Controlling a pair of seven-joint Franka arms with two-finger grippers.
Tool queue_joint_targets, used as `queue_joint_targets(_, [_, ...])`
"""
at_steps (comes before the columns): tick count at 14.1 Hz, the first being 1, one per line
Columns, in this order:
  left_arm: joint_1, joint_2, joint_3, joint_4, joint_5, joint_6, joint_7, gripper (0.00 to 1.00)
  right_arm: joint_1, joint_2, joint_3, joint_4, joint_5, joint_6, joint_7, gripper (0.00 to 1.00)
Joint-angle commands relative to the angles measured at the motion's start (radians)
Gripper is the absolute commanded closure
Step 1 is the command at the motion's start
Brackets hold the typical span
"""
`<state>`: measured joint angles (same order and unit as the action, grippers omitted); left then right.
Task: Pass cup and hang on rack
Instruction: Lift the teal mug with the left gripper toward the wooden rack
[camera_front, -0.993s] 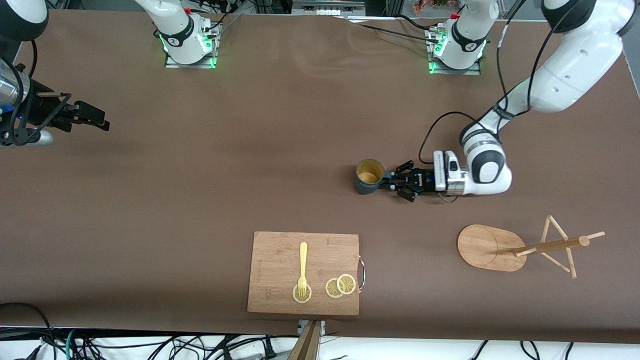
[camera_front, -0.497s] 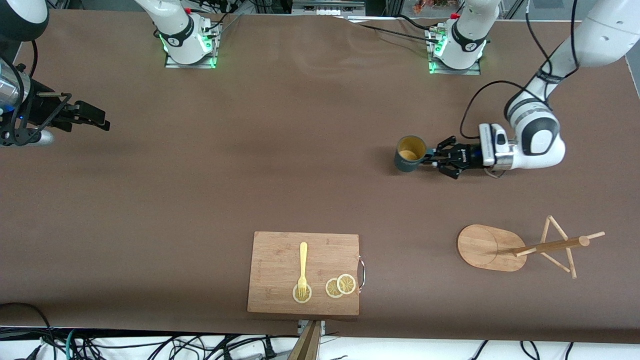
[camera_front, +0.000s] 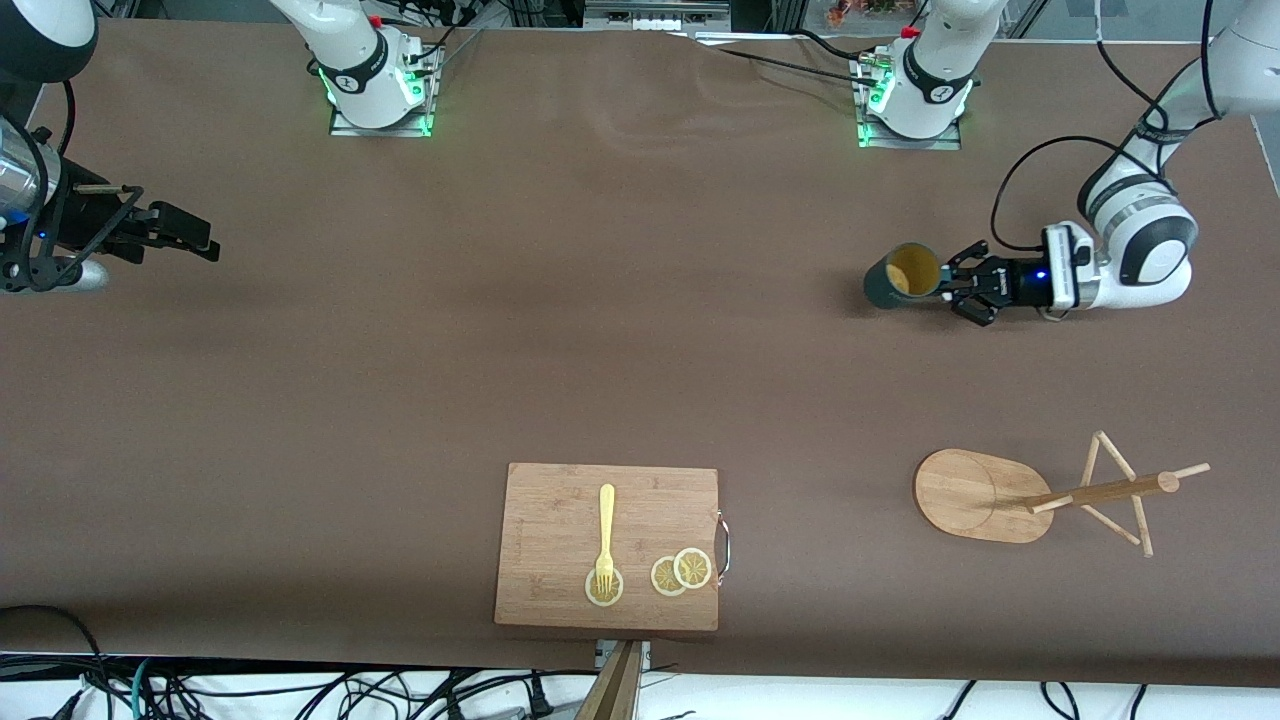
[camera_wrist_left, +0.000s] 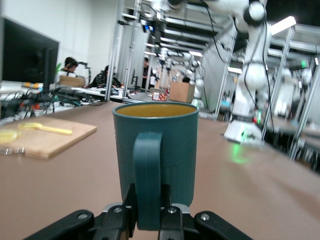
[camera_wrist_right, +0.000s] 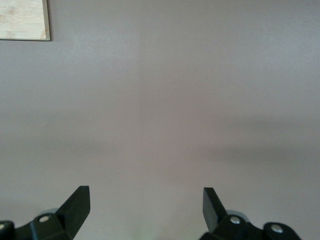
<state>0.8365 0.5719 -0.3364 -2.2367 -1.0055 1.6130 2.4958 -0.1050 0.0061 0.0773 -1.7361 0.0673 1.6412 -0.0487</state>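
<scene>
My left gripper (camera_front: 945, 280) is shut on the handle of the dark teal cup (camera_front: 900, 276) and holds it in the air over the table near the left arm's end. In the left wrist view the cup (camera_wrist_left: 172, 150) stands upright with its handle (camera_wrist_left: 147, 180) pinched between the jaws of the left gripper (camera_wrist_left: 148, 212). The wooden rack (camera_front: 1010, 490) stands on its oval base nearer the front camera, its pegs (camera_front: 1125, 490) toward the left arm's end. My right gripper (camera_front: 175, 235) is open and empty at the right arm's end, waiting; it also shows in the right wrist view (camera_wrist_right: 145, 205).
A wooden cutting board (camera_front: 560, 500) lies near the front edge, with a yellow fork (camera_front: 605, 535) and several lemon slices (camera_front: 680, 572) on it. The board's corner (camera_wrist_right: 22, 19) shows in the right wrist view. The arm bases (camera_front: 375, 75) stand along the back edge.
My left gripper has carried the cup toward the left arm's end and toward the bases, lifting it off the table. The right arm has not moved.
</scene>
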Motion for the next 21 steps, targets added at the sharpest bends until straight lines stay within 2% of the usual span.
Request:
queue_joint_targets(1, [0.009,0.012,0.078,0.032,0.015,-0.131,-0.197,1.00,-0.016,-0.015,0.013,-0.010,-0.006,-0.006,0.001,0.00])
queue_joint_targets(3, [0.016,0.011,0.103,0.066,-0.022,-0.189,-0.389,1.00,-0.018,-0.015,0.013,-0.011,-0.006,-0.006,0.000,0.00])
queue_joint_targets(6, [0.055,0.006,0.105,0.081,-0.106,-0.228,-0.654,1.00,-0.018,-0.018,0.013,-0.011,-0.007,-0.008,-0.002,0.00])
queue_joint_targets(8, [0.059,0.006,0.103,0.127,-0.151,-0.231,-0.797,1.00,-0.018,-0.018,0.010,-0.011,-0.009,-0.006,-0.002,0.00])
queue_joint_targets(11, [0.056,0.011,0.103,0.204,-0.209,-0.280,-1.149,1.00,-0.018,-0.021,0.004,-0.011,-0.011,-0.006,0.000,0.00])
queue_joint_targets(15, [0.036,0.019,0.103,0.250,-0.266,-0.278,-1.362,1.00,-0.019,-0.023,-0.002,-0.011,-0.012,-0.006,0.000,0.00])
queue_joint_targets(17, [0.026,0.028,0.102,0.253,-0.324,-0.277,-1.542,1.00,-0.019,-0.023,-0.013,-0.011,-0.012,-0.006,-0.002,0.00])
queue_joint_targets(19, [0.001,0.035,0.102,0.314,-0.344,-0.268,-1.681,1.00,-0.019,-0.023,-0.016,-0.011,-0.012,-0.008,-0.002,0.00])
queue_joint_targets(21, [-0.005,0.040,0.103,0.334,-0.399,-0.266,-1.834,1.00,-0.019,-0.023,-0.016,-0.011,-0.012,-0.021,0.001,0.00])
